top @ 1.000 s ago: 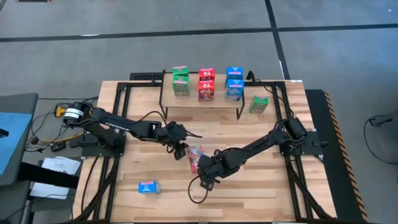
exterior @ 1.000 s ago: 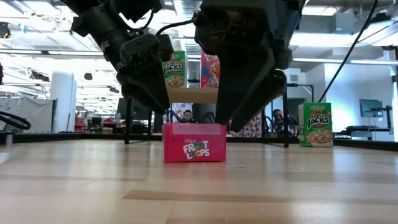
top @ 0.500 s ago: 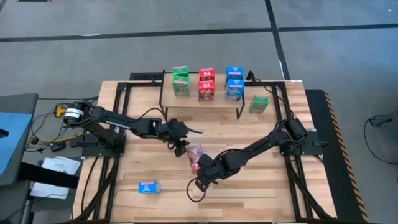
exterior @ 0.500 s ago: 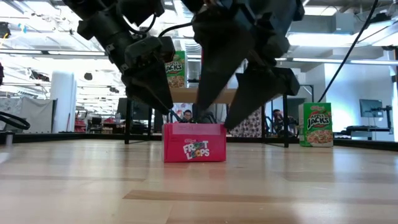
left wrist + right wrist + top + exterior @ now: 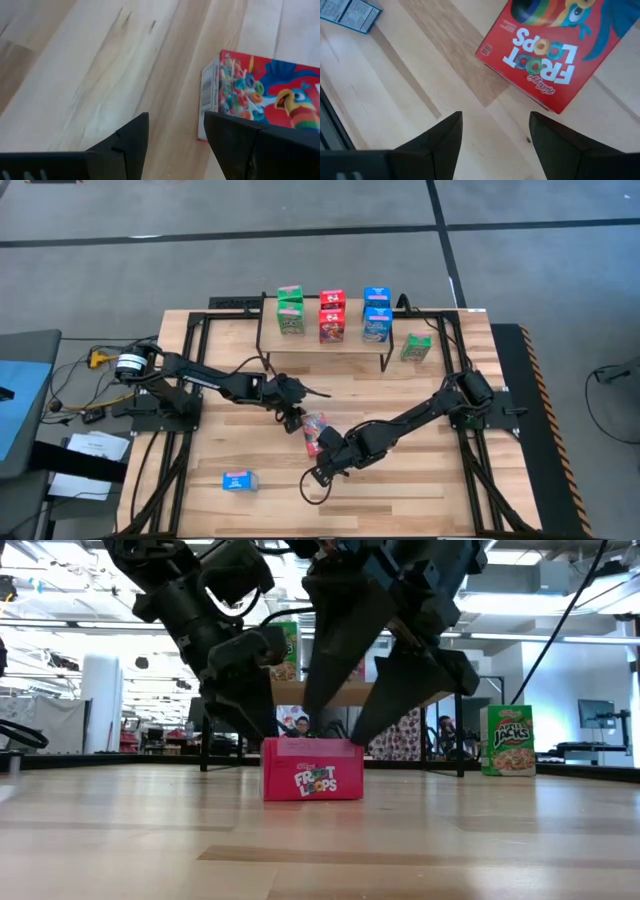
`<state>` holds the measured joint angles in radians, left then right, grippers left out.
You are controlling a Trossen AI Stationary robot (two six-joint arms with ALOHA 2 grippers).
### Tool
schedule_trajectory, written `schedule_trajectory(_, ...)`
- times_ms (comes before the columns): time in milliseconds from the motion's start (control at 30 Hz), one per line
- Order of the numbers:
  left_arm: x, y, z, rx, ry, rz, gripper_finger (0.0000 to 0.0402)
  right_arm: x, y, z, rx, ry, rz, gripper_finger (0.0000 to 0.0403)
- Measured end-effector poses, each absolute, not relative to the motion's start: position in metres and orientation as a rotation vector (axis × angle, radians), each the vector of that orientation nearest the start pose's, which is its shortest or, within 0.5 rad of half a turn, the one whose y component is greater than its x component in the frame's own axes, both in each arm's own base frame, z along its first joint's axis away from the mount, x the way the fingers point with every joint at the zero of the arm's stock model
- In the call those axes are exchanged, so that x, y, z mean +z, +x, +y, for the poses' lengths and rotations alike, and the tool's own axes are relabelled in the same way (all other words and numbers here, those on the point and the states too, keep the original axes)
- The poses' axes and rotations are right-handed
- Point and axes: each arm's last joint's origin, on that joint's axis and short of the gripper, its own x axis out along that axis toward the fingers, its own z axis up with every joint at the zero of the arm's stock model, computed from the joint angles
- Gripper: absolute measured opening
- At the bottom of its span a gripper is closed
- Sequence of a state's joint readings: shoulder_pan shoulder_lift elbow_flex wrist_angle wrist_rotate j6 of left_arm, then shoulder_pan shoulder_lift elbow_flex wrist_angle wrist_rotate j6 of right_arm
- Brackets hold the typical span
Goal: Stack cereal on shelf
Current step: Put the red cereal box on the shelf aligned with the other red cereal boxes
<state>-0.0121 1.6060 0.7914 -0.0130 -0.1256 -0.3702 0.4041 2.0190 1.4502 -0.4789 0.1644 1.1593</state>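
While flat on the slatted light-wood counter [image 5: 420, 480]: red printed toy cereal box [image 5: 314, 431] lying front-up, well short of the low light-wood shelf on thin black legs [image 5: 325, 337].

Left jaws [image 5: 175, 135]: parted, nothing between them – bare wood in the gap, the red box just off to one side of one finger.

Right jaws [image 5: 495, 132]: parted wider, holding nothing – poised over bare wood just off the box's short end, none of the box between the fingers.

Long axis of the red box: running roughly toward and away from the shelf, slightly skewed, judged from the high view.

Which arm nearer: both close, one at each end of the box; left at the shelf-side end, right at the near end. Hard to call – perhaps the right, judging by its squarer view of the box.

Shelf load: six boxes – two green, two red, two blue – in three pairs.

Strays: green box [image 5: 416, 347] upright beside the shelf's right leg; blue box [image 5: 239, 480] upright at the counter's near left.
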Motion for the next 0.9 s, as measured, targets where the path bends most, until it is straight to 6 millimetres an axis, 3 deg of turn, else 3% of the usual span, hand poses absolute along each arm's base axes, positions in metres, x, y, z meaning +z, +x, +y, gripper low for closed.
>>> schedule_trajectory(300, 0.158, 0.306, 0.007, 0.289, -0.296, 0.787, 0.0179, 0.151, 0.395, 0.167, -0.392, 0.767, 1.016, 0.0255)
schedule_trajectory(900, 0.159, 0.307, 0.005, 0.254, -0.319, 0.783, 0.0179, 0.153, 0.4, 0.156, -0.446, 0.732, 0.939, 0.0255)
